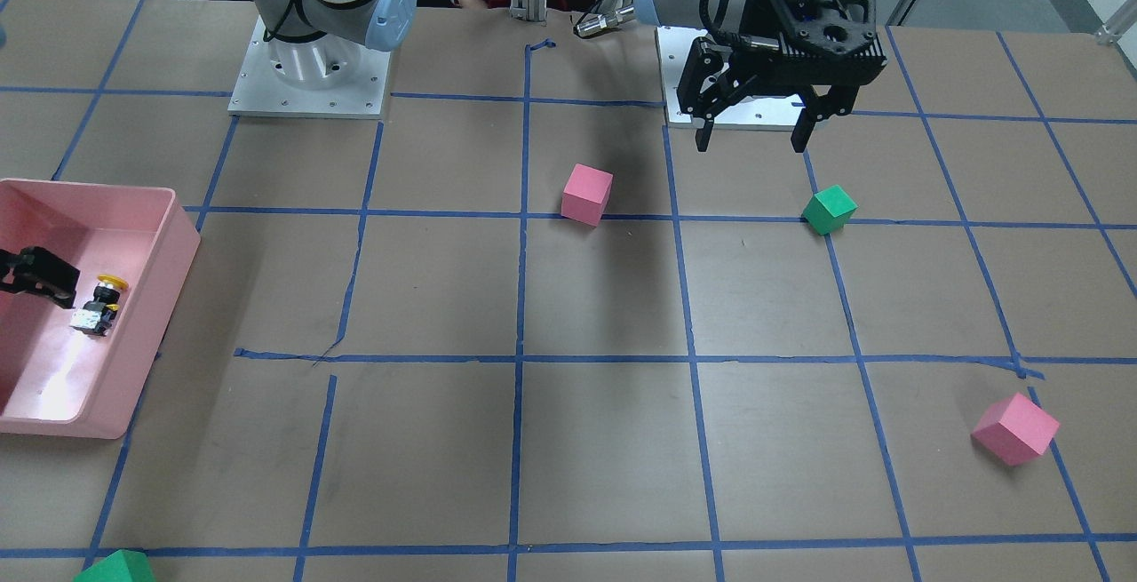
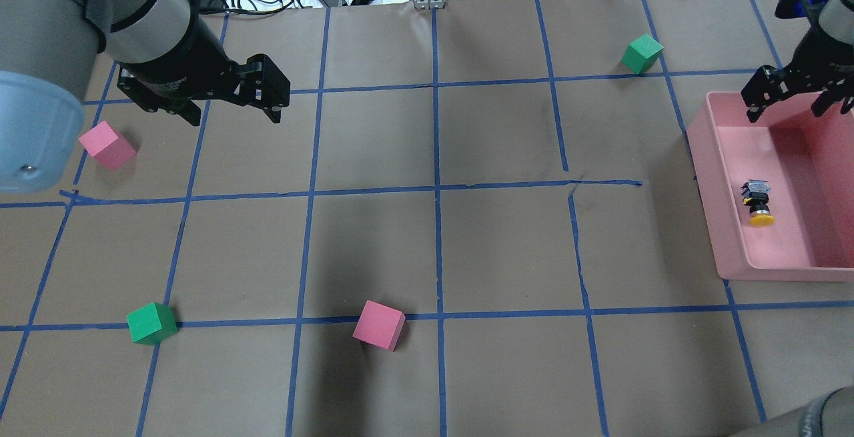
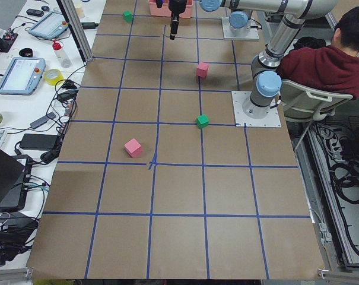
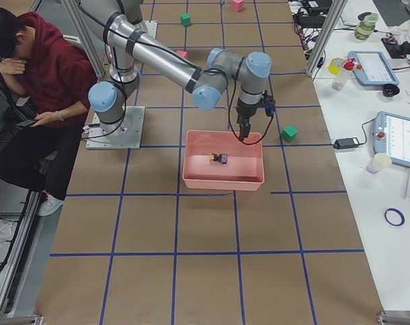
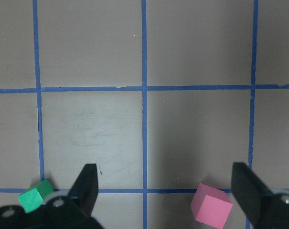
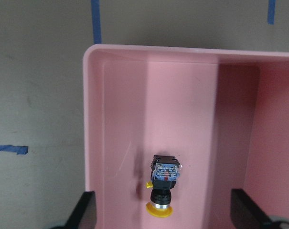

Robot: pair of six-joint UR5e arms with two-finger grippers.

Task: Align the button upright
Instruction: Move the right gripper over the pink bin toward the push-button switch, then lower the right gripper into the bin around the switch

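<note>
The button (image 2: 758,201) lies on its side on the floor of a pink bin (image 2: 707,177) at the table's right end, its yellow cap toward the robot and its contact block away. It also shows in the front view (image 1: 99,305) and in the right wrist view (image 6: 163,183). My right gripper (image 2: 784,113) is open and empty, raised over the bin's far end, apart from the button. Its fingers (image 6: 85,210) frame the button from above. My left gripper (image 2: 233,117) is open and empty above the table at the far left.
Two pink cubes (image 2: 107,145) (image 2: 378,325) and two green cubes (image 2: 151,323) (image 2: 642,53) lie scattered on the taped brown table. The bin's walls (image 6: 94,119) surround the button. A seated person (image 4: 28,68) is beside the robot bases.
</note>
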